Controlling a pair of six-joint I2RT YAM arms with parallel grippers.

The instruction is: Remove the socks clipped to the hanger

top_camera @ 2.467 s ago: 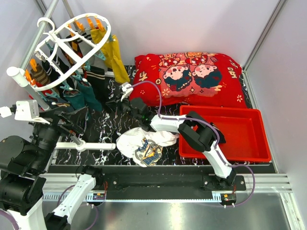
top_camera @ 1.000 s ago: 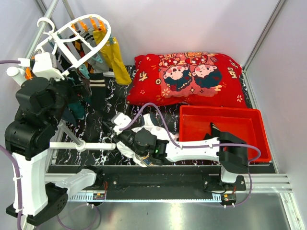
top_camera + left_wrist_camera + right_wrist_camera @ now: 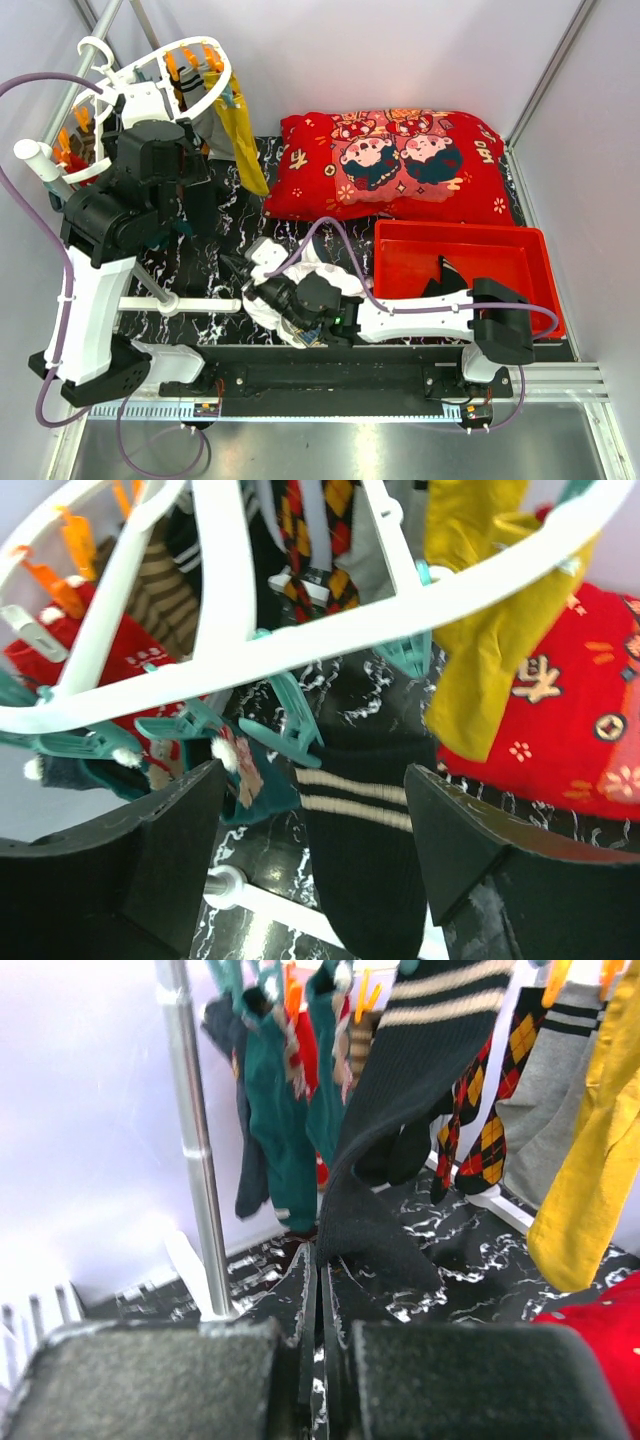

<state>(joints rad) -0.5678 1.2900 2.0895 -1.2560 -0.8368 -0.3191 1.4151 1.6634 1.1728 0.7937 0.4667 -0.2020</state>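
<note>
The white hanger [image 3: 150, 65] [image 3: 330, 640] hangs at the back left with orange and teal clips [image 3: 290, 715] holding several socks. My left gripper [image 3: 315, 780] is raised just under its rim, open, with a black white-striped sock [image 3: 360, 860] hanging between the fingers [image 3: 150, 860]. A mustard-yellow sock [image 3: 240, 135] [image 3: 480, 650] hangs to the right, a dark teal one [image 3: 285, 1130] to the left. My right gripper [image 3: 230, 267] [image 3: 318, 1250] is raised over the table, shut on the black sock's toe.
A grey metal rail [image 3: 195, 1160] stands left of the socks, its white foot bar [image 3: 180, 303] on the marbled table. A white cloth pile [image 3: 290, 290] lies under the right arm. A red pillow [image 3: 400, 160] and a red tray [image 3: 520, 290] sit to the right.
My left arm has swung backward to the hanger, putting the black striped sock between its jaws, which have narrowed a little. The hanger has shifted. The right arm has risen and moved across.
</note>
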